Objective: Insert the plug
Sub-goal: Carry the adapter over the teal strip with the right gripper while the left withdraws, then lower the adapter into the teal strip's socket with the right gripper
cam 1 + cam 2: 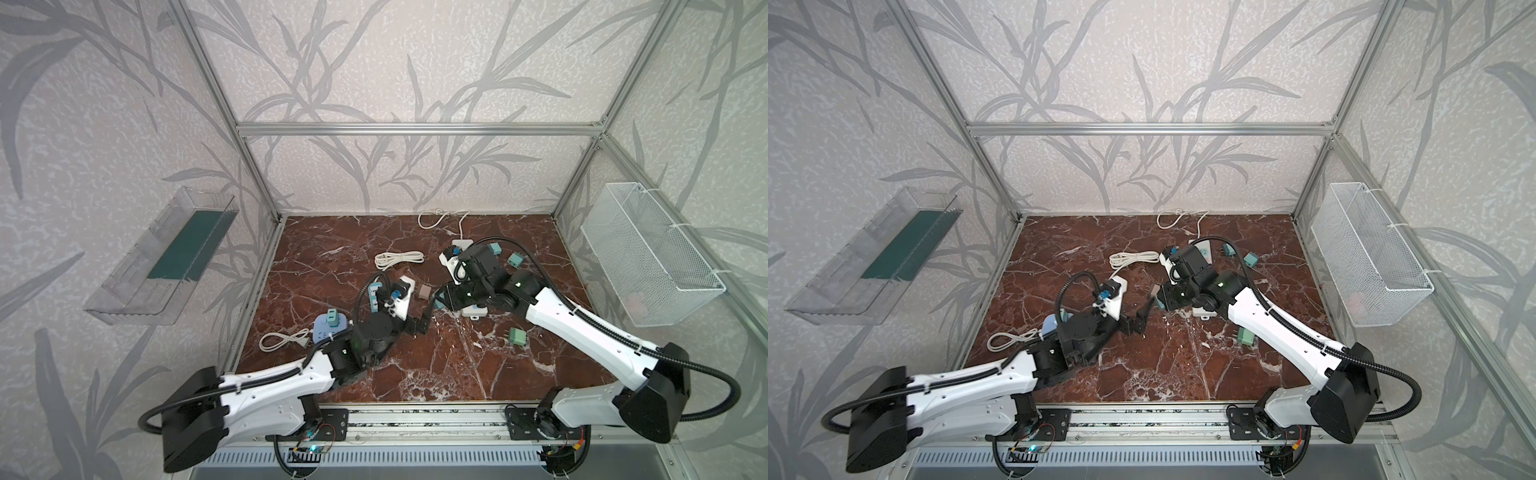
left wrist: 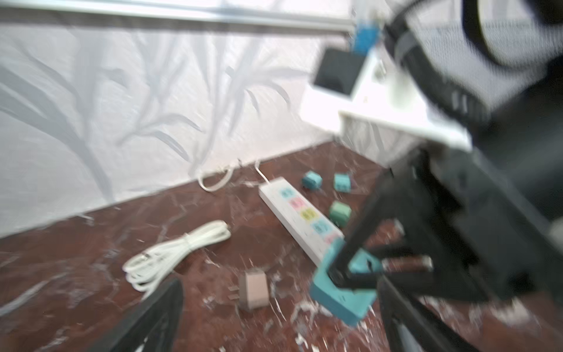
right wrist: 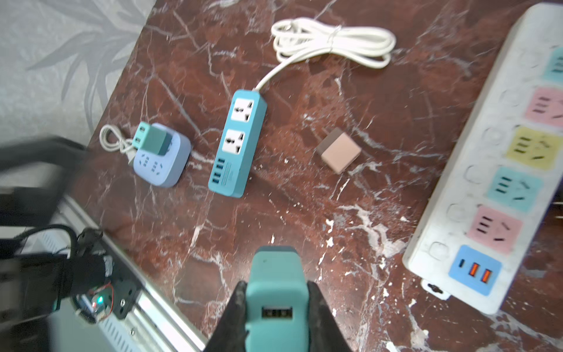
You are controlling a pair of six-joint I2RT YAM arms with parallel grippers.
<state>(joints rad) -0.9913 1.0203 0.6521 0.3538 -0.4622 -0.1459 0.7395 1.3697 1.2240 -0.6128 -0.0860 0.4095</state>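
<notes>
My right gripper (image 3: 275,323) is shut on a teal plug (image 3: 275,292) with a USB port in its face, held above the marble floor. In both top views this gripper (image 1: 441,300) hangs mid-table by the near end of the white power strip (image 3: 487,183), which has coloured sockets. My left gripper (image 1: 426,316) stands open and empty just in front of it, close to the held plug (image 2: 341,292). The left wrist view is blurred; it shows the black fingers (image 2: 152,320) wide apart.
A tan plug (image 3: 338,151) lies on the floor between both grippers. A teal power strip (image 3: 240,143) and a round blue socket (image 3: 161,155) carrying a green plug lie left. Loose green plugs (image 1: 517,336), cable coils (image 1: 399,258), a wire basket (image 1: 648,257).
</notes>
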